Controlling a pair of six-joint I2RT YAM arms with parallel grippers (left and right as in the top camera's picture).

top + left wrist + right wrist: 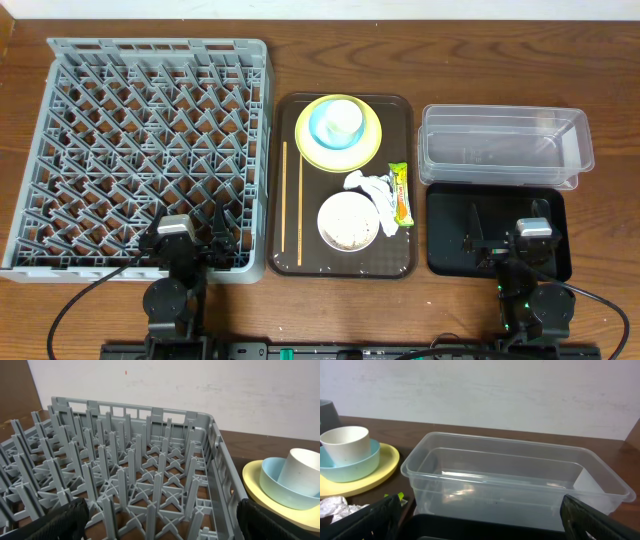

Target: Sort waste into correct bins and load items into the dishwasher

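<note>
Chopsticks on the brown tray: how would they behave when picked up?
The chopsticks look thin and straight, so probably stiff and light. Lying flat on the tray, they may roll or slip from a pinch.

I see rack point(160, 45) at left of table point(420, 310) | serving tray point(320, 255) middle | on it: plate point(372, 140) behind, nested cups point(336, 122) on plate, bowl point(347, 221) in front, chopsticks point(300, 200) left, tissue point(372, 187) and wrapper point(401, 195) right | tub point(500, 150) far right, flat tray point(450, 230) before it
</note>
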